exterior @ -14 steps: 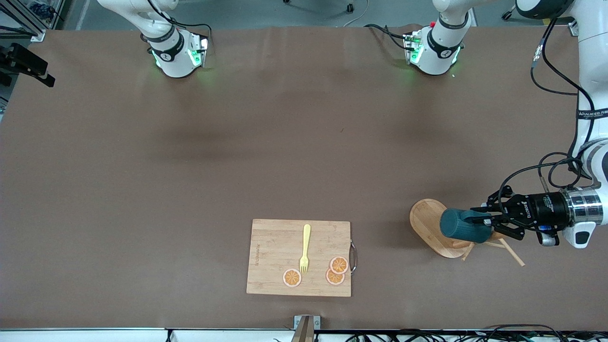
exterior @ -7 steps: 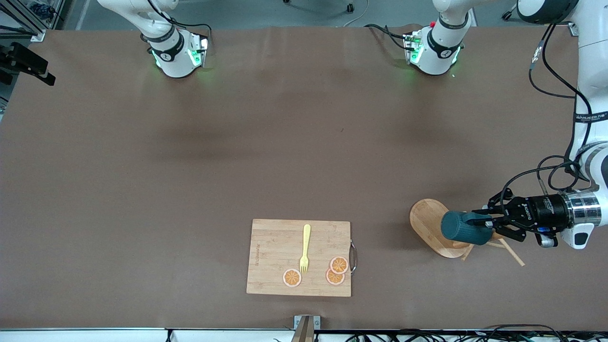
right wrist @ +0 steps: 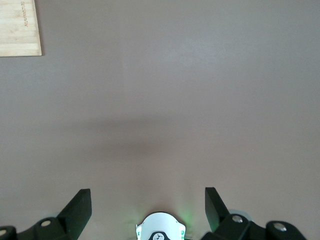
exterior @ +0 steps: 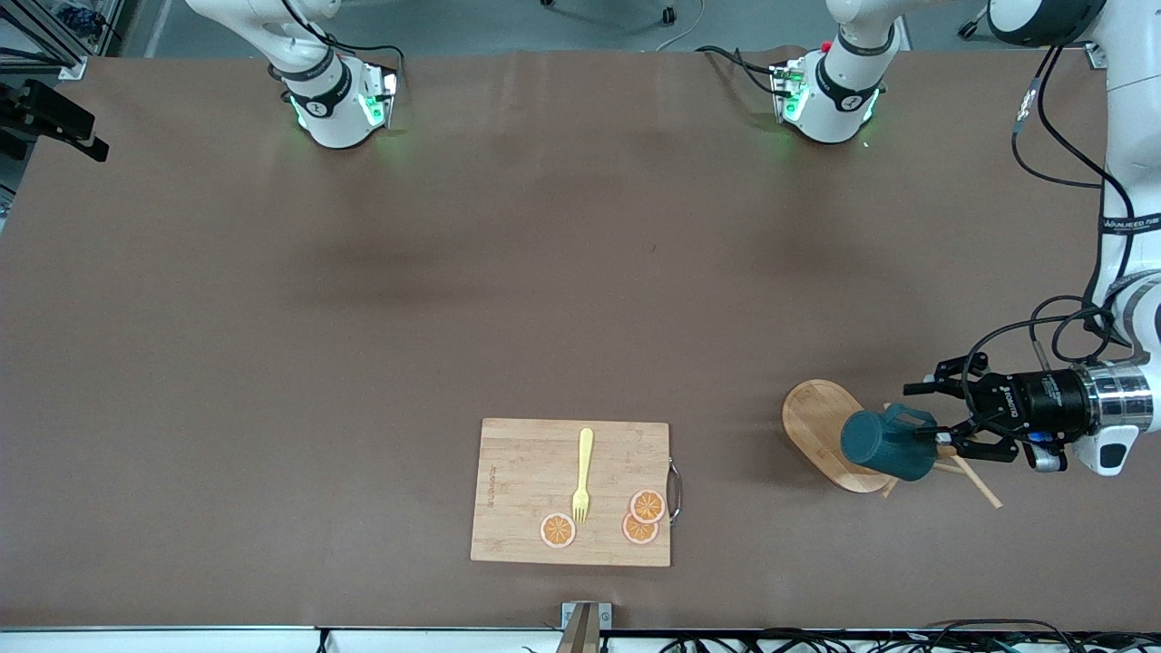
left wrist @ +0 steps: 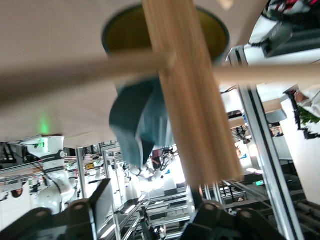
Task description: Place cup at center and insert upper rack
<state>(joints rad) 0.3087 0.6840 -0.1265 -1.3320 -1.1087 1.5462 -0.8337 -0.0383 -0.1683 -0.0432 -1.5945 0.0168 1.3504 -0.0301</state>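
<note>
The dark teal cup (exterior: 884,444) sits tipped over the upper rack (exterior: 816,426), a light wooden mug tree whose oval base and thin pegs show around it, toward the left arm's end of the table. My left gripper (exterior: 939,415) is level beside the cup, open, with a finger on either side of the cup's handle and not touching it. In the left wrist view the cup (left wrist: 137,125) shows its yellow inside, with the rack's post (left wrist: 192,100) crossing in front; the left gripper (left wrist: 150,215) holds nothing. My right gripper (right wrist: 148,200) hangs open over bare table.
A bamboo cutting board (exterior: 526,490) lies near the front edge with a yellow fork (exterior: 582,476) and three orange slices (exterior: 646,506) on it. Its corner shows as the cutting board (right wrist: 19,27) in the right wrist view. Both arm bases stand along the table's top edge.
My left gripper has opened and let go of the cup. The cup has tipped slightly lower on the rack. The arm has stayed in place.
</note>
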